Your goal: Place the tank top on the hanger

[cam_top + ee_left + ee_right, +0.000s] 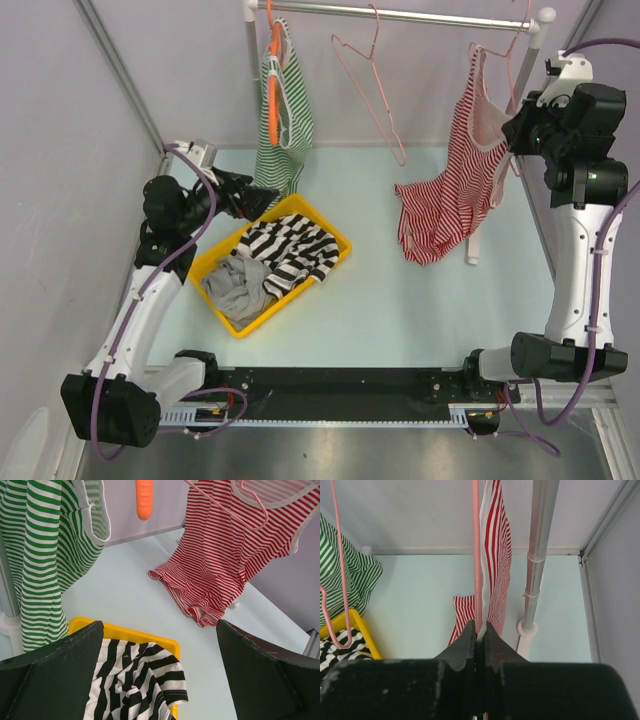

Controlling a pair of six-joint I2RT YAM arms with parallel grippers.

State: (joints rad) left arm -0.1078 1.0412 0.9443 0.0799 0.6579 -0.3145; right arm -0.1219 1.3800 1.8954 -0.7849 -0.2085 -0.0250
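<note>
The tank top's edge is pinched between the right fingers (465,645), the pink hanger wire just beside it; the left fingers (55,670) are spread wide.

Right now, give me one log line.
right tool: shut on tank top edge | tank top: on hanger, hem on table | left tool: open near bin

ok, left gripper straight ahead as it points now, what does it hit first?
Likely the bare table beyond the yellow bin, short of the tank top hem. Depth unclear; the hem could come first.
</note>
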